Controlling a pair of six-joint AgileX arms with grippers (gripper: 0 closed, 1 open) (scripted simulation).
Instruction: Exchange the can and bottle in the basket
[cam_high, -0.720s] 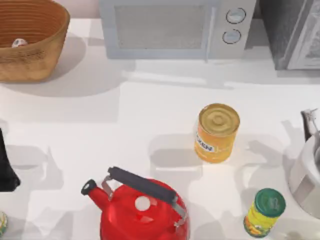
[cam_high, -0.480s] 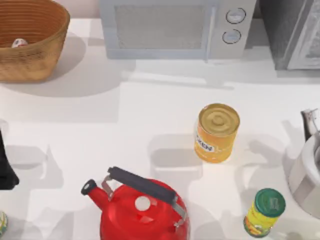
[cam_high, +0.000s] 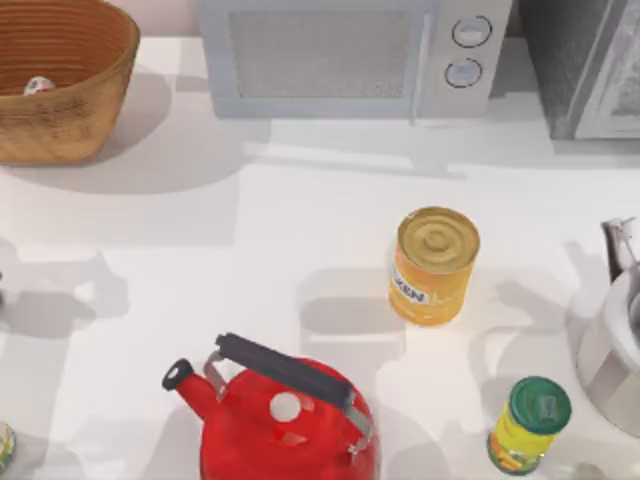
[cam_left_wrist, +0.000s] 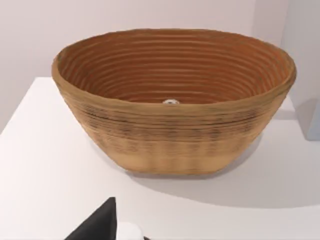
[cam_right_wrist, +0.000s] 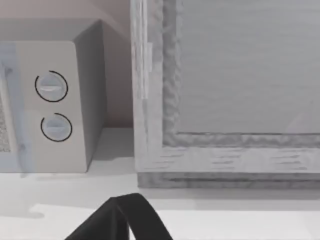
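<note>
**Bottle sits in the basket, can out on the bench**

The wicker basket (cam_high: 60, 85) stands in the upper left of the top view on the white bench (cam_high: 250, 250). Inside it, low near the middle, lies the small white bottle (cam_high: 38, 86); in the left wrist view the same bottle (cam_left_wrist: 170, 102) peeks over the near rim at the basket's (cam_left_wrist: 172, 135) floor. The yellow can (cam_high: 433, 266) stands upright right of centre, well apart from the basket.

A red kettle (cam_high: 280, 420) sits at the lower centre, a green-lidded yellow container (cam_high: 528, 424) at the lower right, a microwave (cam_high: 350, 55) along the top edge.

The left gripper (cam_left_wrist: 100, 229) shows as a dark finger at the bottom edge of the left wrist view, the right gripper (cam_right_wrist: 122, 220) likewise in the right wrist view; I cannot tell how either's jaws stand.
</note>
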